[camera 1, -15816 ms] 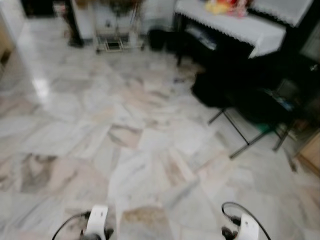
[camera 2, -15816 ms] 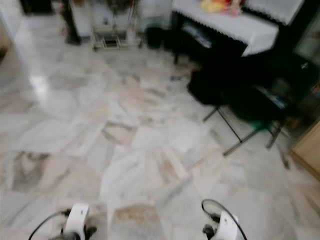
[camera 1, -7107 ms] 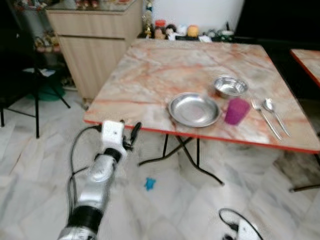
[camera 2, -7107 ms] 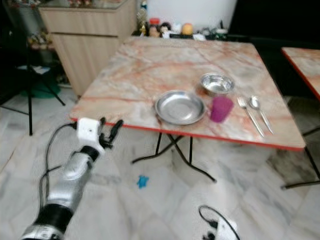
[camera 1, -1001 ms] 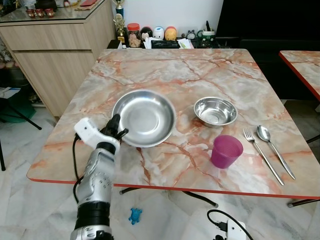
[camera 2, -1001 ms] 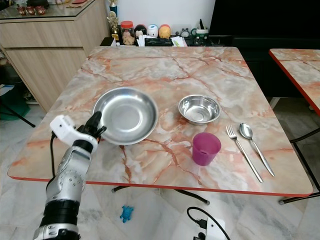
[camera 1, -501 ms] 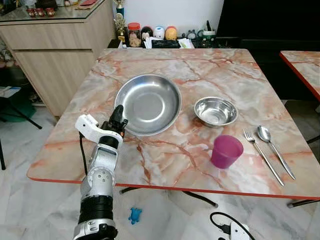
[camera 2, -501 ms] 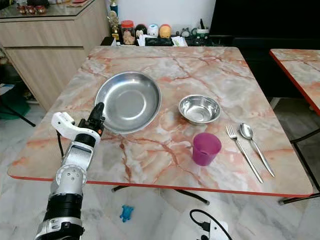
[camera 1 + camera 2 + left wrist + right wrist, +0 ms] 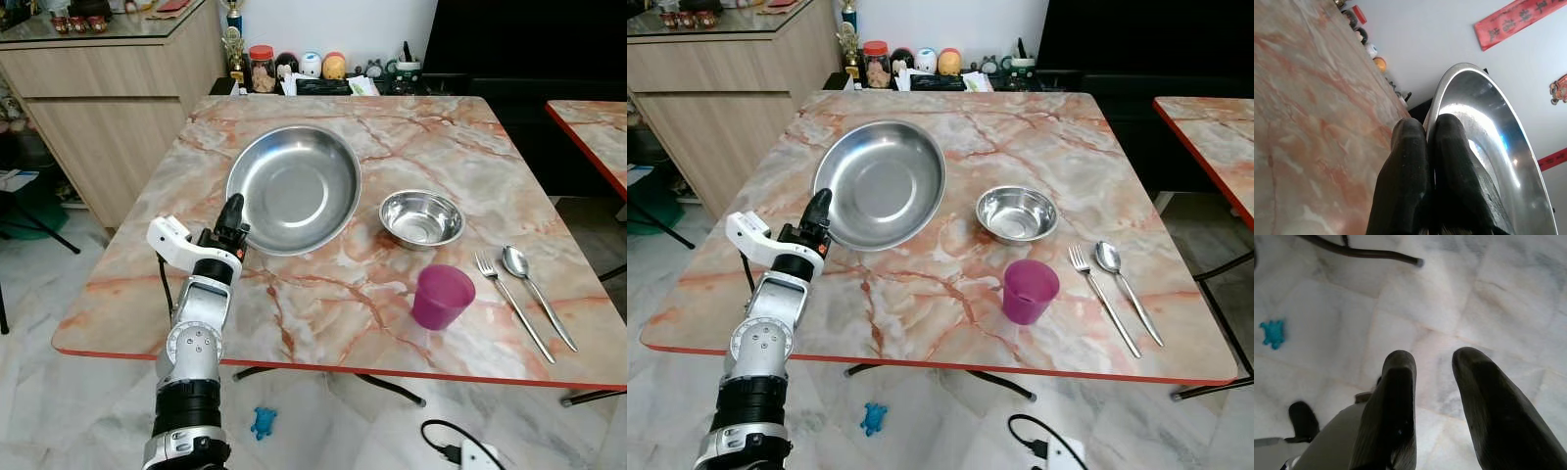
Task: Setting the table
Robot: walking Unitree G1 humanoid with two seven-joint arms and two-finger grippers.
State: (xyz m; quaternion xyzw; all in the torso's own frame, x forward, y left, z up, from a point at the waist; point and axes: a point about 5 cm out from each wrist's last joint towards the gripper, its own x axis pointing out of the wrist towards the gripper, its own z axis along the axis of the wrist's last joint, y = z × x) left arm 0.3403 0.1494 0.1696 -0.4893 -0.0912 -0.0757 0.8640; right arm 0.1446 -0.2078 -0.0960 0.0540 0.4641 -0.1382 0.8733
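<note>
At the centre left of the head view, the left gripper [image 9: 233, 217] is pinching the near rim of the steel plate [image 9: 294, 188], fingers [image 9: 1415, 166] pressed together on it, the plate tilting up off the marble table [image 9: 323, 294]. To its right are sitting a small steel bowl [image 9: 421, 217], a purple cup [image 9: 442, 297], a fork [image 9: 513, 304] and a spoon [image 9: 535, 294]. The right gripper [image 9: 1435, 377] is hanging spread over the floor [image 9: 1508, 293], near a blue toy [image 9: 1272, 334].

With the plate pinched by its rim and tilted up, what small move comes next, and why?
Probably lift it further off the table. The left gripper is shut on the near rim of the steel plate, which is tilted up beside the bowl.
</note>
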